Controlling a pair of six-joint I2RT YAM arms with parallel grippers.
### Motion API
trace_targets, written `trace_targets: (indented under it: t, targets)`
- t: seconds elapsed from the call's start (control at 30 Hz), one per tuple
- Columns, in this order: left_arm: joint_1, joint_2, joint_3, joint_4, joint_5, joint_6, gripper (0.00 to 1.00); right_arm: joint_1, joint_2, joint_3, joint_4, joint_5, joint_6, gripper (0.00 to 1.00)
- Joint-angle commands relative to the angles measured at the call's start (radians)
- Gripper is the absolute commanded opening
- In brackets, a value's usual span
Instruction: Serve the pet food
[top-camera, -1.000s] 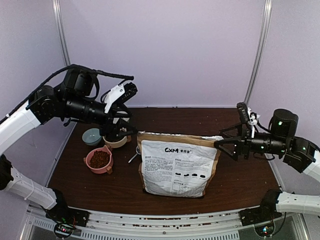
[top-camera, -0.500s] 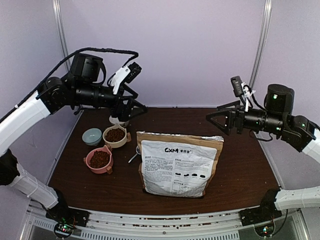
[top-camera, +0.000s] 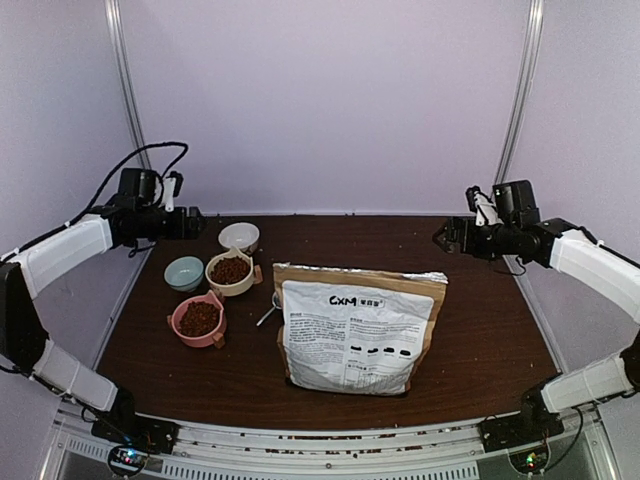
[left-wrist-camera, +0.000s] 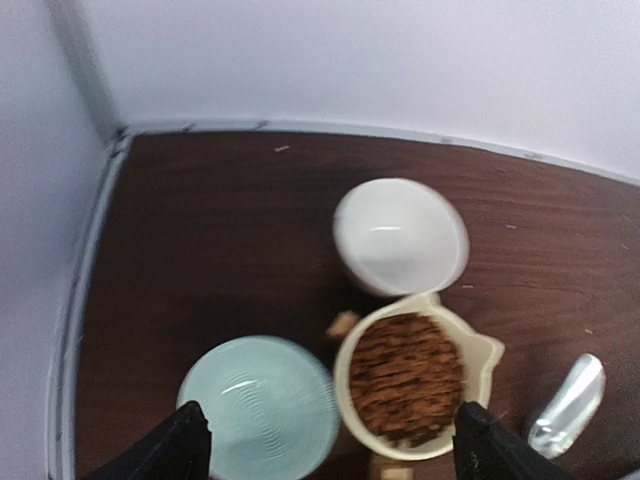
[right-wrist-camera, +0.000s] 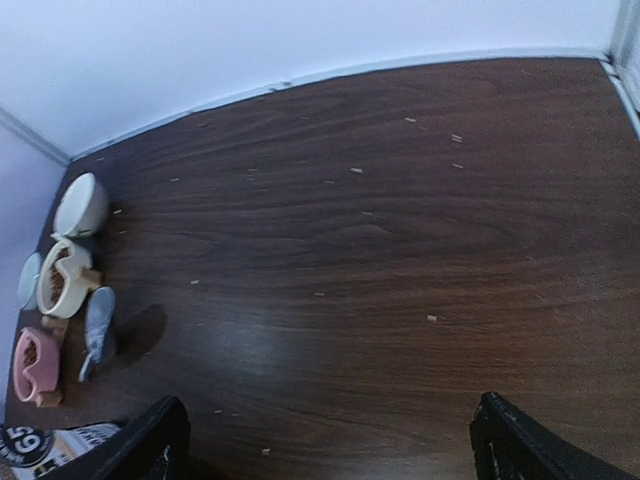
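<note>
Pet food (top-camera: 230, 270) fills a cream bowl, and more pet food (top-camera: 199, 318) fills the pink bowl in front of it. In the left wrist view the pet food (left-wrist-camera: 405, 375) lies in the cream bowl just below my open left gripper (left-wrist-camera: 333, 445), whose fingers hold nothing. That left gripper (top-camera: 196, 222) hovers at the table's far left, above the bowls. My right gripper (top-camera: 445, 238) is at the far right, high over bare table. It stands wide open and empty (right-wrist-camera: 330, 435).
An empty pale blue bowl (top-camera: 184, 272) and an empty white bowl (top-camera: 239, 236) flank the cream one. A metal scoop (top-camera: 270, 307) lies beside the big printed food bag (top-camera: 357, 330), which stands upright mid-table. Crumbs dot the dark wooden table (right-wrist-camera: 400, 230).
Both arms have drawn back from the middle, the left to the far left, the right to the far right. Both sets of jaws have opened wider.
</note>
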Motion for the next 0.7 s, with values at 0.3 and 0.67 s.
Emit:
trace_targets:
  t: [0.3,0.67]
  targets:
    - [0.296,-0.35,-0.715,0.752,-0.398,0.016,0.89,-0.328,-0.202,-0.432,0.484,0.227,-0.107,1.0]
    - [0.258,-0.108,-0.685,0.965,-0.376,0.183,0.89,-0.333,-0.108,-0.717,1.13,0.27,-0.2,1.0]
